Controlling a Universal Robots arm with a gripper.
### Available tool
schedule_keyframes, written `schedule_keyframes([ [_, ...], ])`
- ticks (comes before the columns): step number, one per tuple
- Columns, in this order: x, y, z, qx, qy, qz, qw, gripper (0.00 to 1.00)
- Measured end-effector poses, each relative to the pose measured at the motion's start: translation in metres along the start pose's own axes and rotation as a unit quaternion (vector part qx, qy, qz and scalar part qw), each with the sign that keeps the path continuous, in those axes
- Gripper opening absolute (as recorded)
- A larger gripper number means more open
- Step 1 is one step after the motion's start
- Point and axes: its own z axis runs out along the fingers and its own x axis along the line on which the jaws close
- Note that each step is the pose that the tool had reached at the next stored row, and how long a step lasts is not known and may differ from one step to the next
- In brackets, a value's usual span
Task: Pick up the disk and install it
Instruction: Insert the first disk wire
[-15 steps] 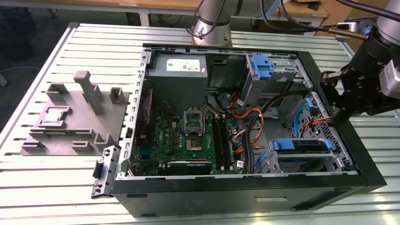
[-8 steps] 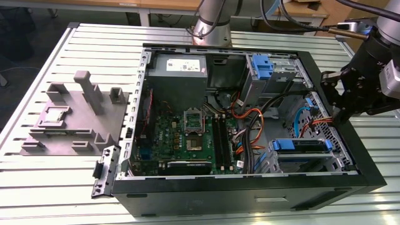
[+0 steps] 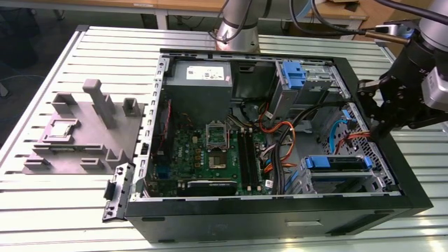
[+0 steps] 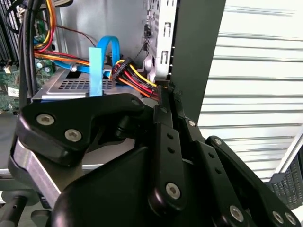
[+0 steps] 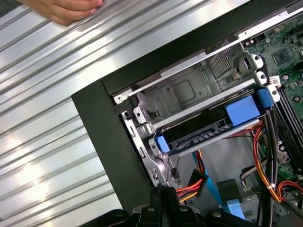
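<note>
**Desk**, ribbed silver metal [image 3: 56,210]: one. It carries everything listed.

**Computer case**, black, open-sided tower lying flat [image 3: 280,220]: one, the landmark here.

**Fixture**, grey moulded plastic with upright posts [image 3: 84,131]: one, just outside the case at the exterior view's left.

**Pincer**, black, linked fingers [image 3: 381,131]: one. It hangs over the case's wall at the exterior view's right, jaws closed on the orange cables.

**Disk**, silver-grey flat drive with bright blue side rails [image 5: 199,135]: one. It lies in the metal drive bay in a corner inside the case, apart from the pincer.

**Bracket**, tall blue plastic, no drive in it [image 3: 294,73]: one, in the case's far bay.

**Hand**, a person's [image 5: 66,9]: one, resting on the desk outside the case.

Step, as judged: the disk looks placed in its bay. Finishing calls for it to be fully seated, clear of the orange cables.
</note>
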Motion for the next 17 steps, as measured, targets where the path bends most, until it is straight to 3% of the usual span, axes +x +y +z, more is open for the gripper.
schedule_keyframes([
  [4,-0.0037,0.0019,-0.0005,-0.0002,0.0001,0.001,1.0000,0.16],
  [7,-0.0038,0.0018,-0.0005,-0.0031,0.0013,0.025,0.9997,0.16],
  [10,-0.0039,0.0018,-0.0005,-0.0065,0.0028,0.053,0.9986,0.16],
  [14,-0.0040,0.0019,-0.0004,-0.0106,0.0045,0.085,0.9963,0.16],
  [17,-0.0114,0.0055,-0.0016,-0.0112,0.0047,0.090,0.9958,0.16],
])
